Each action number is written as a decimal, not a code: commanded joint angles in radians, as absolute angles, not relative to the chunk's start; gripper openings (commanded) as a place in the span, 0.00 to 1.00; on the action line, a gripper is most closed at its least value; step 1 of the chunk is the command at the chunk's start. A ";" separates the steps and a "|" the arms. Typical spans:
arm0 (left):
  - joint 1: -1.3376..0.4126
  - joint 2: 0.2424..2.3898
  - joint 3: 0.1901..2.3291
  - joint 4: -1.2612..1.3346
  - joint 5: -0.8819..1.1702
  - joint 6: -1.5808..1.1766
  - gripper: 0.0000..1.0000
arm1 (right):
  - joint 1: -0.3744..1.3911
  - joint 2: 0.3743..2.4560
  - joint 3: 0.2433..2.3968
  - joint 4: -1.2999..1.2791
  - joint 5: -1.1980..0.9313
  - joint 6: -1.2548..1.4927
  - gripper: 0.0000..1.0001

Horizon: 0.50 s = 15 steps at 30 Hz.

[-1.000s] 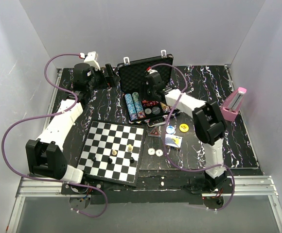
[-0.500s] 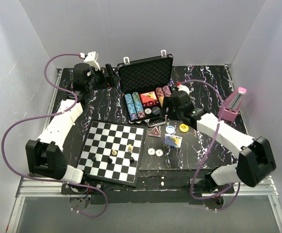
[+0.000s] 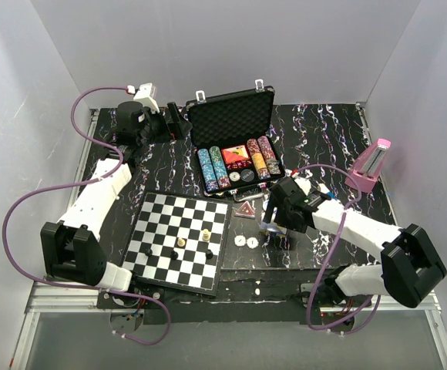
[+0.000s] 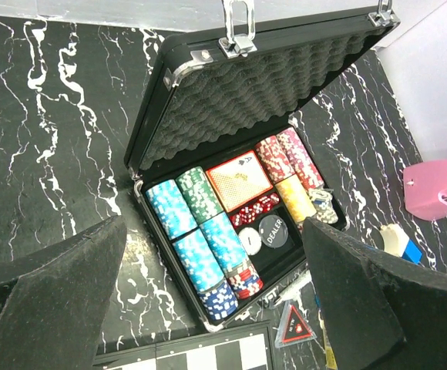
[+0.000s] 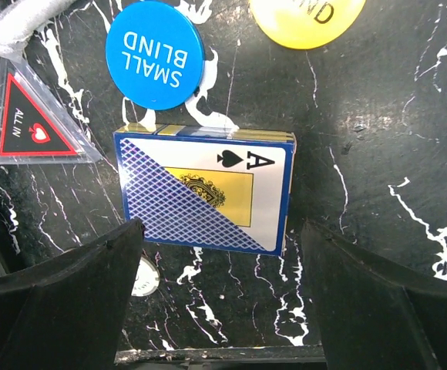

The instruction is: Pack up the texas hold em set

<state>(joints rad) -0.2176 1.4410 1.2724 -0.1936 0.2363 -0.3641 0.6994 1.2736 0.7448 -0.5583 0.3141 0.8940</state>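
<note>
Card deck [image 5: 204, 193] below parted right jaws, yellow button [image 5: 308, 19] cut off, left jaws parted.

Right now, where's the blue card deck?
Right wrist view: card deck lies under the open right end effector, just below the blue button, right of the triangle marker.

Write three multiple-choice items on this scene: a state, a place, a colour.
1. The briefcase is: A latched shut; B open, lid up; C upside down.
2. The blue card deck lies: A inside the briefcase; B on the table under the right gripper; C on the chessboard.
3. The SMALL BLIND button is: A red; B green; C blue.
Key: 1 B, the chip rows inside show. 2 B, it lies flat between the open fingers. 3 C, white letters on blue.
</note>
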 commanded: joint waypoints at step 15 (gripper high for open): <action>-0.219 1.388 1.255 -0.164 0.267 -0.387 0.98 | 0.745 1.457 0.824 -0.443 0.239 0.844 0.93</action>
